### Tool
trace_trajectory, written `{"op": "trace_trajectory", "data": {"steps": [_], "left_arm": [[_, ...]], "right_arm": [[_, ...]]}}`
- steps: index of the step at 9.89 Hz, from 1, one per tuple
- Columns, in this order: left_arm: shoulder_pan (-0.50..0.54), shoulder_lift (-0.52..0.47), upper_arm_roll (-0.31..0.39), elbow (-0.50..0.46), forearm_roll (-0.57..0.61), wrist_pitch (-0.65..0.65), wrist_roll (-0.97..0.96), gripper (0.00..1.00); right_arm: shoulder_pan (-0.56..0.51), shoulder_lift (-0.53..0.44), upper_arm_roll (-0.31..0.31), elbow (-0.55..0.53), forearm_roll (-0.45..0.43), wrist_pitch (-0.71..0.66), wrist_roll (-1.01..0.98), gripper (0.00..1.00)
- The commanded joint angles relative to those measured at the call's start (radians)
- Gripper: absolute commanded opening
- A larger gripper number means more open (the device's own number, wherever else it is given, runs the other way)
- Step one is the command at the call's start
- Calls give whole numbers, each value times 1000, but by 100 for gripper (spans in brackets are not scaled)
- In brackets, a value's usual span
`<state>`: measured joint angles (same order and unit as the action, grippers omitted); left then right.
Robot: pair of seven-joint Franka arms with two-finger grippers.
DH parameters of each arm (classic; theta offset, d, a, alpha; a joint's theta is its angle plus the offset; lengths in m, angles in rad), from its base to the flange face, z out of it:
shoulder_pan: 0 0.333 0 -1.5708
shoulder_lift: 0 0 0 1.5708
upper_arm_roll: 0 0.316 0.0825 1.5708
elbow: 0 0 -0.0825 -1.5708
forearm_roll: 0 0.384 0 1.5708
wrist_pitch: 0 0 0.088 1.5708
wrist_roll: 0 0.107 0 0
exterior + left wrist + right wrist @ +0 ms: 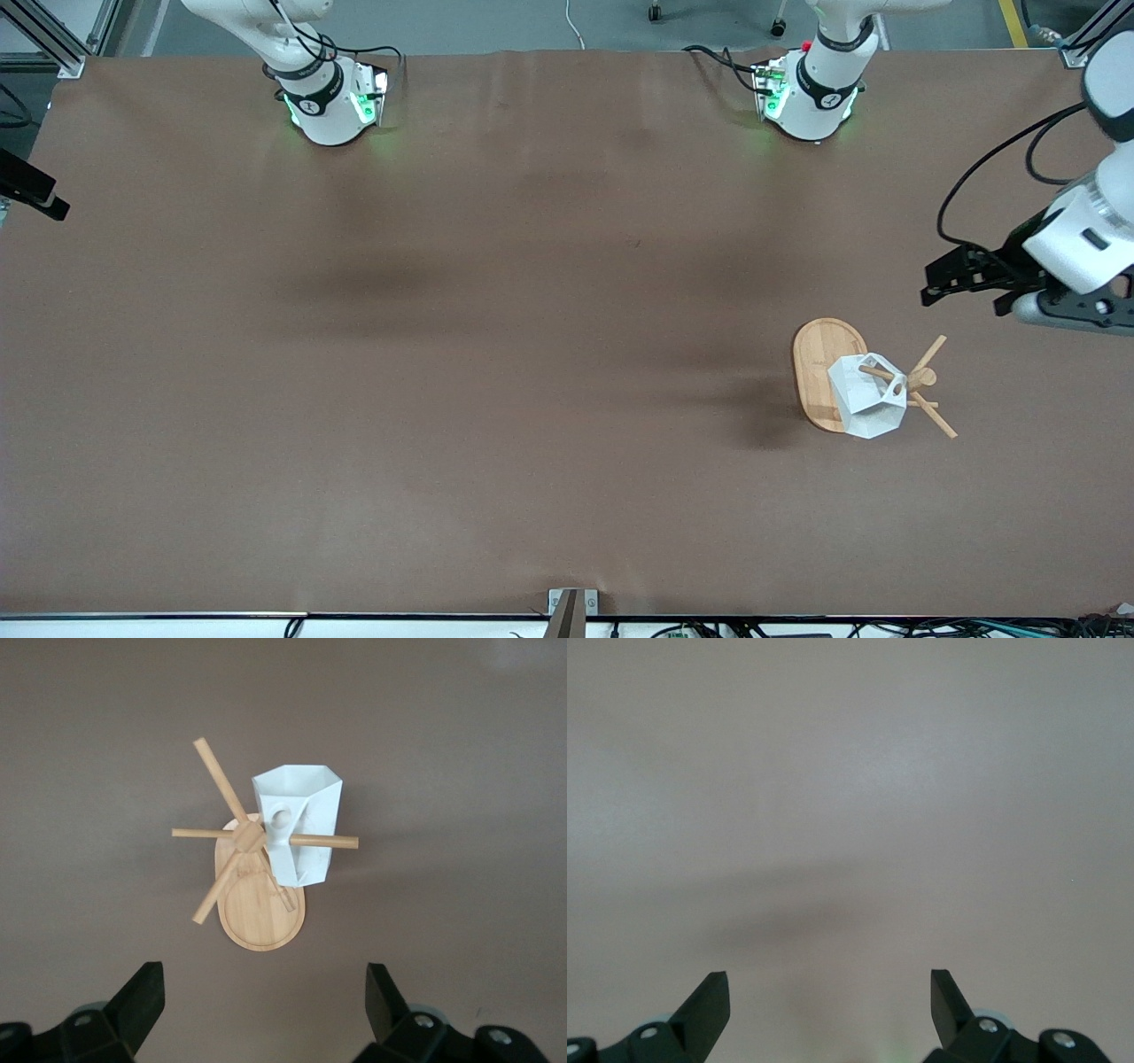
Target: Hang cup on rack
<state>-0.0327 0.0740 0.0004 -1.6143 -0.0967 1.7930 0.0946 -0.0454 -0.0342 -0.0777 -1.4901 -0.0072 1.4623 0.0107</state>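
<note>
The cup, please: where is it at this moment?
In the front view, the cup hangs by its handle on a peg of the rack, toward the left arm's end of the table.

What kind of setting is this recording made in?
Probably a robotics lab bench: two arm bases bolted along a brown-covered table, aluminium framing at its corners, and only a rack holding a cup.

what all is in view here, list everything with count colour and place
cup: one, white, faceted, hanging by its handle hole on a peg of the rack
rack: one, light bamboo mug tree, on the table toward the left arm's end
table: one, brown surface, under everything
left tool: one, black, open, empty, in the air over the table beside the rack
right tool: one, black, open, empty, over bare table; seen only in the right wrist view
</note>
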Motion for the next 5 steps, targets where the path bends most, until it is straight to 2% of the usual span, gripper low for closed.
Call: {"op": "trace_trajectory", "data": {"steps": [1, 3, 5], "left_arm": [[10, -38, -5, -13, 14, -45, -2, 100], [7, -86, 3, 2, 25, -192, -22, 100], [4, -135, -14, -4, 134, -282, -52, 100]], "right_arm": [[-5, 1, 4, 4, -14, -3, -8, 100], [-5, 1, 4, 5, -14, -2, -8, 100], [-5, 1, 4, 4, -14, -2, -8, 100]]}}
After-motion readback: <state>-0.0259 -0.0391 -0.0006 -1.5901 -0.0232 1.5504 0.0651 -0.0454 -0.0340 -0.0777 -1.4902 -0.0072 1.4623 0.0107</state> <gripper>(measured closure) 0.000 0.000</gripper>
